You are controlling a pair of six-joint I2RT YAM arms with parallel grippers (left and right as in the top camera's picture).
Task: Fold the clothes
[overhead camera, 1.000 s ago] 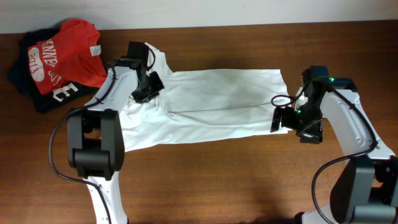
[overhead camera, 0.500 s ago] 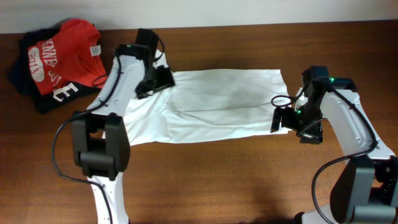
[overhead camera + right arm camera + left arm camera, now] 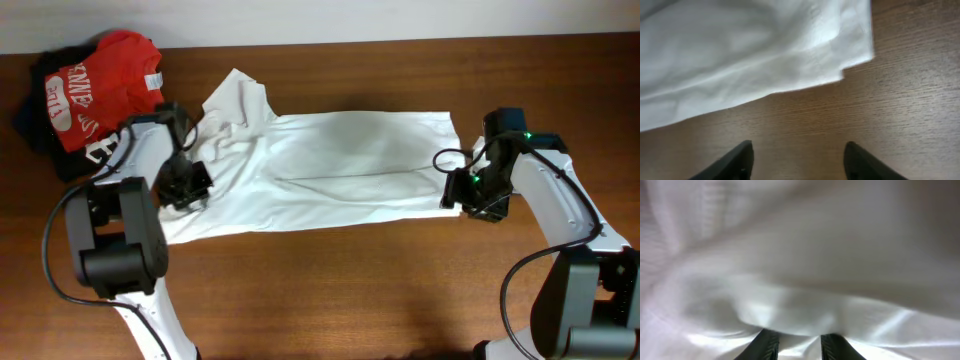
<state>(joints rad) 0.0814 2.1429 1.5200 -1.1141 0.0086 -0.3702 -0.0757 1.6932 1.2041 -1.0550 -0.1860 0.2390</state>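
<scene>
One white T-shirt (image 3: 340, 165) lies spread across the bench (image 3: 350, 290), near one red shirt (image 3: 95, 85) and one dark garment (image 3: 35, 125). Of two pincers, the right (image 3: 458, 192) hangs released beside the hem. The left (image 3: 188, 188) has moved from the collar to the near-left edge, and fabric hides its grip, so I cannot tell.

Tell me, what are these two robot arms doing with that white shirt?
They are folding laundry. The white T-shirt lies spread across the wooden table, its left end rumpled. The left gripper is down in that rumpled fabric; whether it has pinched any is unclear. The right gripper is open, low over bare wood by the shirt's other end, holding nothing. A red T-shirt sits on a dark garment at the far left.
</scene>
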